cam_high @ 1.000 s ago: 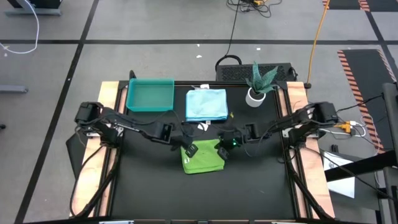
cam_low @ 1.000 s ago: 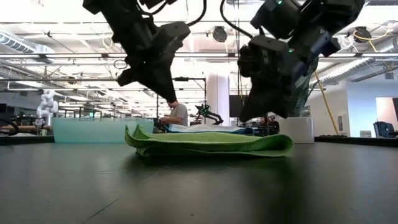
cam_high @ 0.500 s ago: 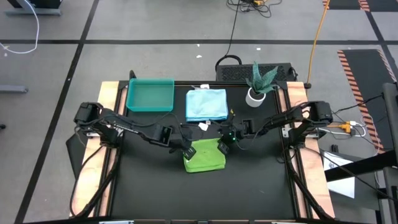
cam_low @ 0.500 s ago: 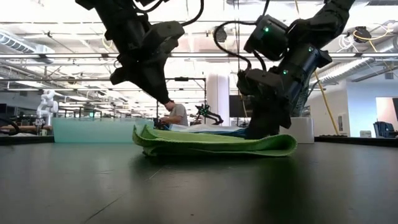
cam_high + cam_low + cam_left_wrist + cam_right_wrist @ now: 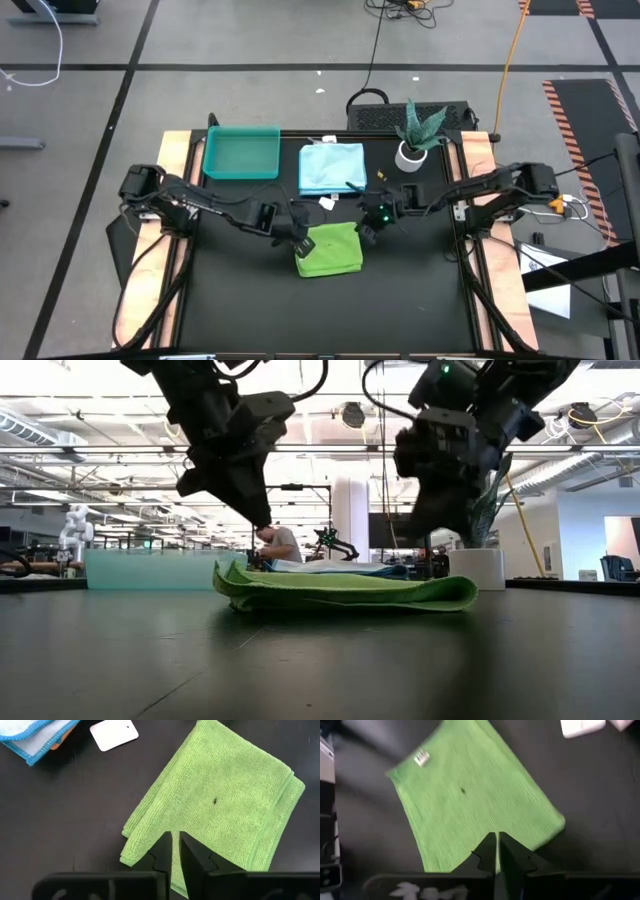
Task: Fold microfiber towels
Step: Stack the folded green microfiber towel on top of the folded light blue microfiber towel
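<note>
**One green towel folded, stack waiting behind it**

One towel looks finished to you here: the green towel (image 5: 328,250) lies folded into a compact, roughly square pad at the middle of the black desk (image 5: 240,300), its layers showing as a low stacked edge in the low view. Neither hand holds it. Your left hand (image 5: 301,240) hovers over the towel by its far-left corner with its fingers pressed nearly together, only a sliver of gap showing in its wrist view. Your right hand (image 5: 366,232) hangs above the towel's far-right corner, fingers likewise drawn together and gripping nothing.

As folded, the pad is close to square, so it has little of a long axis; what there is runs from side to side across the desk, with the whole pad turned slightly off the desk's edges. The small white tag (image 5: 421,757) sits on top near one corner.

Farther back, the pale blue towel (image 5: 332,167) lies flat on top of a neat stack, with a loose white card (image 5: 326,203) between it and the green pad. You cannot tell from these views how many cloths lie beneath it or whether all are folded. The teal tray (image 5: 241,152) stands to its left, the potted plant (image 5: 415,140) to its right. I judge the green fold done; moving it to the stack looks like what remains.
</note>
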